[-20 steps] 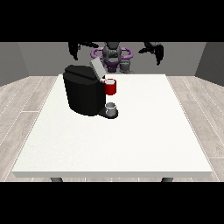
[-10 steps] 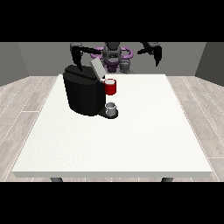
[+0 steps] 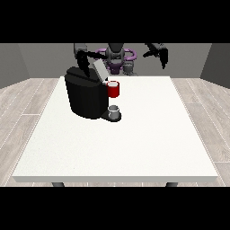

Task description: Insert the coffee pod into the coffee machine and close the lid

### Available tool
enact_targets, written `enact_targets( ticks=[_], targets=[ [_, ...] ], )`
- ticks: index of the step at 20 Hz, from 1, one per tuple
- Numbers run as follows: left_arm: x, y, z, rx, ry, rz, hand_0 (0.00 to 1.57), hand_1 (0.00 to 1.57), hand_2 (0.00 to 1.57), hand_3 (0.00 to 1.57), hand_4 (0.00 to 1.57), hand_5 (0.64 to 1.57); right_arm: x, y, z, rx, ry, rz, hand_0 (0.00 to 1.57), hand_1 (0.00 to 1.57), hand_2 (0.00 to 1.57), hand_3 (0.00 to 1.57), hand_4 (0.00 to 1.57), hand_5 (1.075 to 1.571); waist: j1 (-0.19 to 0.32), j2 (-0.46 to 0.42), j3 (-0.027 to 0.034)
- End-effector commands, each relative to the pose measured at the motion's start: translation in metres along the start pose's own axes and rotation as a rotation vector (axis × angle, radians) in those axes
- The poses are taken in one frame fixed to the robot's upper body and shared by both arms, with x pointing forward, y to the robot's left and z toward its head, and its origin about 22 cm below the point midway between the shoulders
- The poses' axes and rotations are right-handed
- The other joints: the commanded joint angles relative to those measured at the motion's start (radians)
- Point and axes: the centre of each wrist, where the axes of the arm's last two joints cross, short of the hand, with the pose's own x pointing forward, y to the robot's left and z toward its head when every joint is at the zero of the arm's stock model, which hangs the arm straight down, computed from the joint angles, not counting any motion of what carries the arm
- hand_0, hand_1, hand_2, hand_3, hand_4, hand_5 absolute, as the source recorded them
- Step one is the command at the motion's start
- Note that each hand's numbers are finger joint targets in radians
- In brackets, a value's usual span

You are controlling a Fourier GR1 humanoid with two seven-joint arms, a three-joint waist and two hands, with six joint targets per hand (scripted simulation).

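Machine [image 3: 86, 98] on table [image 3: 148, 139], lid [image 3: 99, 70] raised.
Hand at view's left [image 3: 83, 64] above machine; hand at view's right [image 3: 161, 53] aloft; finger states cannot be told.

Coffee machine [image 3: 86, 96] on table [image 3: 134, 139], far left part. Pod holder [image 3: 113, 89] at machine's right side; cup [image 3: 114, 111] below it, nearer.

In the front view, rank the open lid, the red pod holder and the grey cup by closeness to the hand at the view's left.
From the hand at the view's left:
1. Open lid, just beside it.
2. Red pod holder, on the machine's front.
3. Grey cup, lowest, on the drip base.
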Motion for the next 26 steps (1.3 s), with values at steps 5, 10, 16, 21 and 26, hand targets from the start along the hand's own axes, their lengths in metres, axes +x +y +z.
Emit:
enact_targets(
  ticks=[5,10,16,21,26],
  targets=[
    [0.018,0.005,0.0,0.056,-0.024,-0.035,0.0,0.0,0.0,0.0,0.33,1.571,0.028,0.024,-0.018,0.066,-0.039,0.029,0.0,0.0,0.0,0.0,0.17,1.571,-0.014,0.042,0.0002],
    [0.02,0.012,0.007,0.07,-0.012,-0.07,0.0,0.0,0.0,0.0,0.36,1.571,0.013,0.026,-0.014,0.064,-0.09,0.091,0.0,0.0,0.0,0.0,0.2,1.571,-0.018,0.066,0.0003],
    [0.004,0.012,0.014,0.035,0.023,-0.048,0.0,0.0,0.0,0.0,0.37,1.571,0.07,0.053,-0.03,0.128,-0.121,0.143,0.0,0.0,0.0,0.0,0.1,1.571,0.023,0.05,-0.0001],
    [0.027,-0.002,-0.004,-0.012,-0.035,-0.054,0.0,0.0,0.0,0.0,0.36,1.571,0.087,0.065,-0.036,0.112,-0.169,0.134,0.0,0.0,0.0,0.0,0.0,1.571,0.086,0.087,0.0003],
    [0.025,-0.007,-0.011,-0.03,-0.063,-0.066,0.0,0.0,0.0,0.0,0.33,1.571,0.11,0.082,-0.035,0.11,-0.258,0.232,0.0,0.0,0.0,0.0,0.1,1.571,0.098,0.136,-0.0005]
  ],
)
